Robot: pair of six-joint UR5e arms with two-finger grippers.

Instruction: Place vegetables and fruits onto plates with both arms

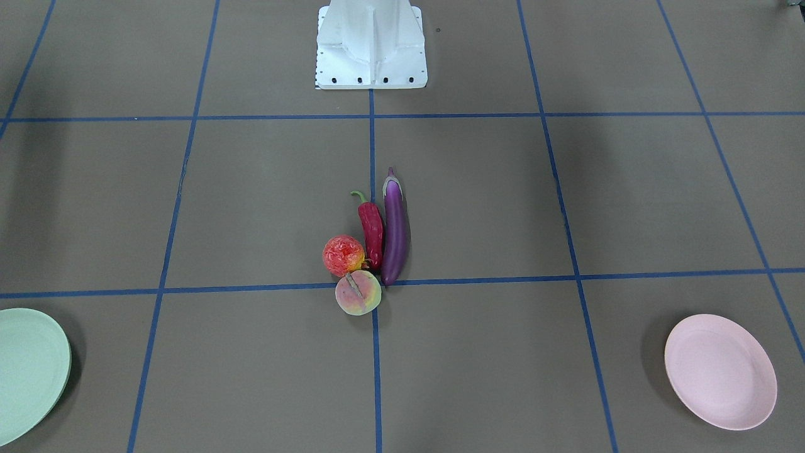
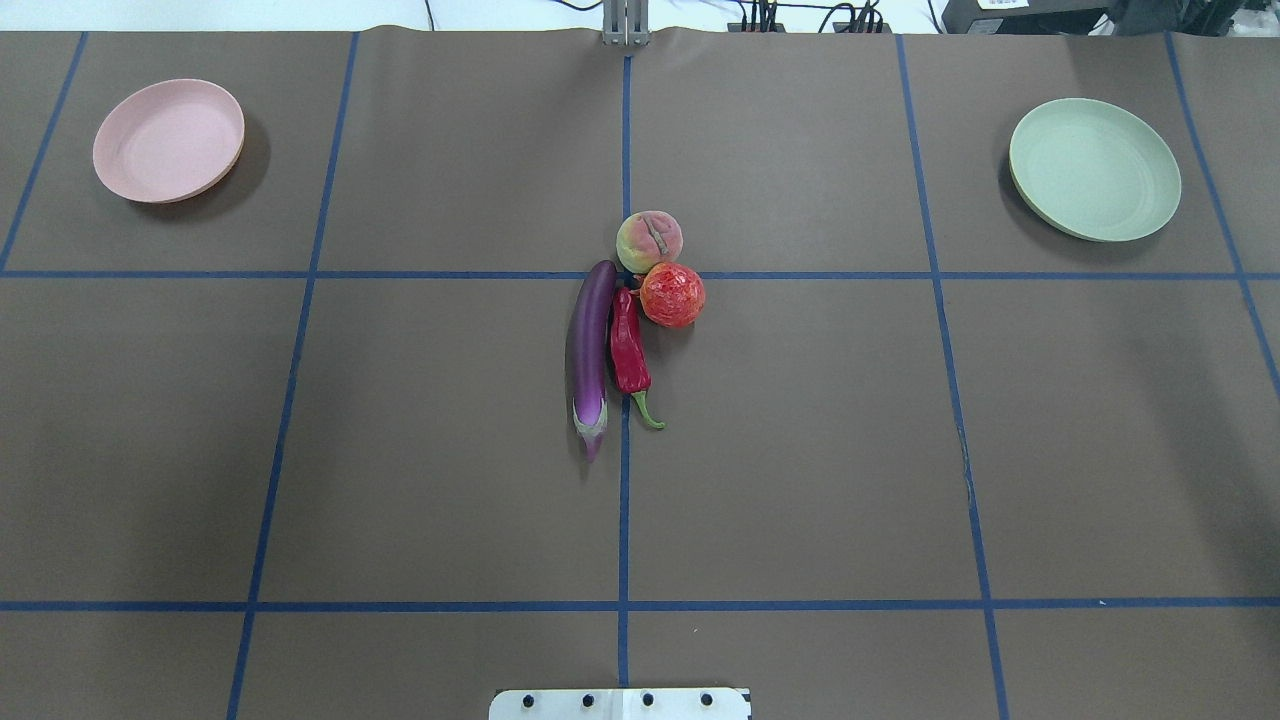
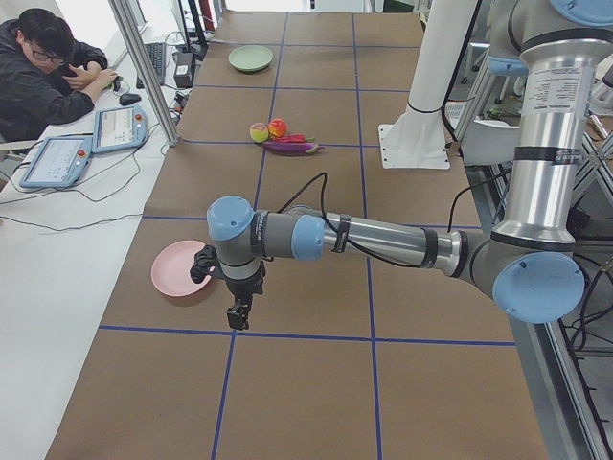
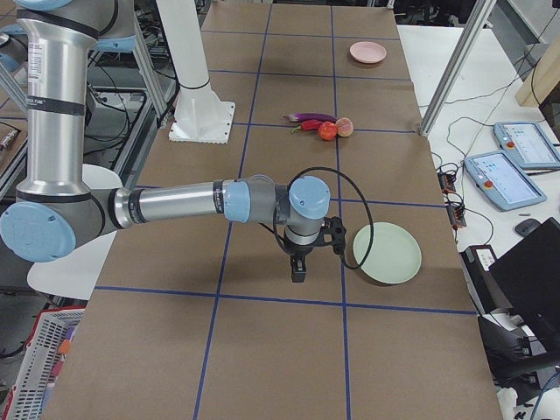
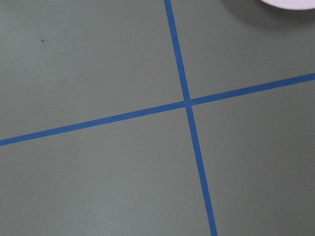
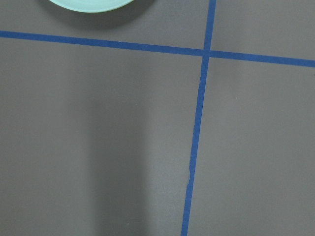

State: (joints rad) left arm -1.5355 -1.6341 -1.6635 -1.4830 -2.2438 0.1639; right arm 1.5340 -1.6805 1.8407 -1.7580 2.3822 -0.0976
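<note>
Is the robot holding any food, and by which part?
Nothing is held. The eggplant, chili pepper, pomegranate-like fruit and peach lie on the table, far from the left tool and right tool.

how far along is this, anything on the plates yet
Nothing is done. The pink plate and the mint green plate are both empty. Nothing is in hand: the eggplant, chili pepper, pomegranate and peach lie clustered at the table's centre, while the left gripper and right gripper hang over bare table near the plates. All four placements are left.
</note>
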